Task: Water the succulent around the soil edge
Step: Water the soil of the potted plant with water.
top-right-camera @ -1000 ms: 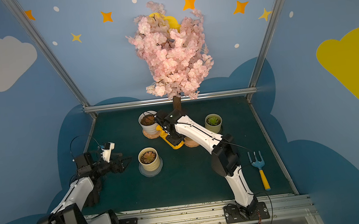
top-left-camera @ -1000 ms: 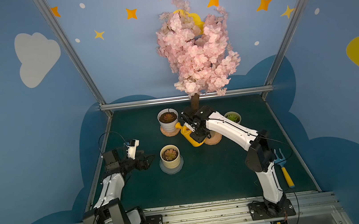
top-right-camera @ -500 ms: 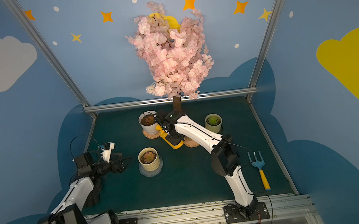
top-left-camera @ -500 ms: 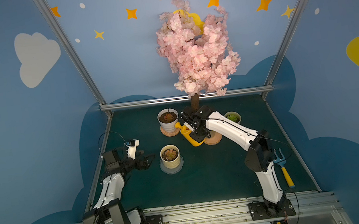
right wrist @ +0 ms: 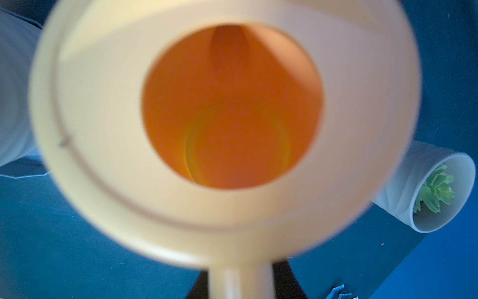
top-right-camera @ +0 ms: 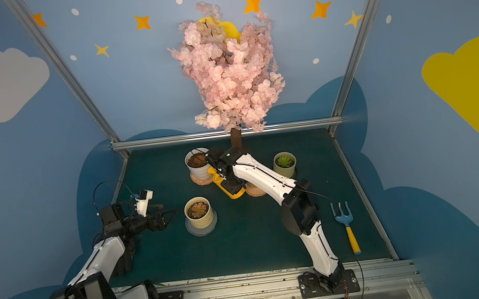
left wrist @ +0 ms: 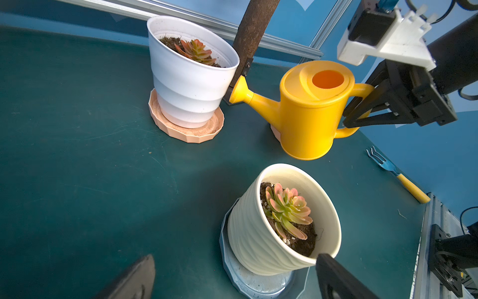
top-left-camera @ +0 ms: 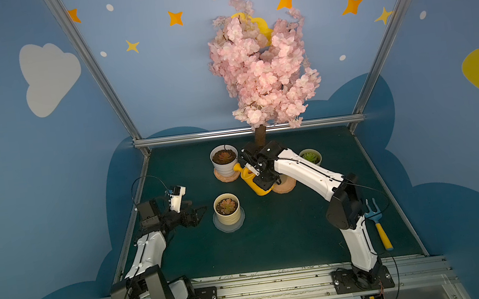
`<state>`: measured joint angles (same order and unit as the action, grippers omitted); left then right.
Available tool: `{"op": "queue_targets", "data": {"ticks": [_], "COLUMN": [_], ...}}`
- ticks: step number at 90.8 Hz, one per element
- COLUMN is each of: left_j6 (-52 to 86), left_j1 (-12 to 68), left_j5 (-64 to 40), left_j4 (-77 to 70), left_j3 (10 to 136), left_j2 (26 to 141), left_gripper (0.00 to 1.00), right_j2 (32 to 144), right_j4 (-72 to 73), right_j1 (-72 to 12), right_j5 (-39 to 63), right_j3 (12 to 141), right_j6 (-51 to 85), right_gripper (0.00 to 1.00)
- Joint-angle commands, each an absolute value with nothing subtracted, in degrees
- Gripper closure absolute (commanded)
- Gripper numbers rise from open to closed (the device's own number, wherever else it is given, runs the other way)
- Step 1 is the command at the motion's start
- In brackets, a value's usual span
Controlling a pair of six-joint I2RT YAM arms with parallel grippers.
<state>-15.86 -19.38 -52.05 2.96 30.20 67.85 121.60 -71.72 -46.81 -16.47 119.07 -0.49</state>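
on the green tabletop [top-left-camera: 274,239] under a blossom tree [top-left-camera: 262,69], the right gripper [left wrist: 358,117] clamps the handle of the yellow watering can [left wrist: 307,114] by the trunk [left wrist: 253,33], spout beside the white-potted succulent [left wrist: 196,51]; the left gripper [top-left-camera: 201,213] gapes wide.

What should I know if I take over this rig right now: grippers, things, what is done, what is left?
Right gripper: shut on the handle of the yellow plastic watering can, upright, spout by the wall of the white stepped pot.
Left gripper: open, empty, beside the cream ribbed pot with the pink-green succulent.
Done: can grasped.
Left: tilt it and pour around the soil edge; no pouring shows yet.
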Motion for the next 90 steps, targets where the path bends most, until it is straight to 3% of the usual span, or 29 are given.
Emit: {"op": "queue_targets", "data": {"ticks": [1, 90], "left_j6": [-15.8, -15.8], "left_j1": [-19.3, -19.3], "left_j5": [-52.8, -52.7], "left_j4": [2.6, 2.5], "left_j3": [29.6, 29.6], "left_j2": [67.5, 67.6], "left_gripper": [0.00, 0.00], "right_j2": [122.1, 121.8], "right_j4": [-72.8, -72.6], "right_j1": [-46.4, -46.1], "right_j5": [-16.8, -16.2], "right_j3": [121.1, 121.1], "right_j6": [-0.7, -0.8], "right_gripper": [1.00, 1.00]}}
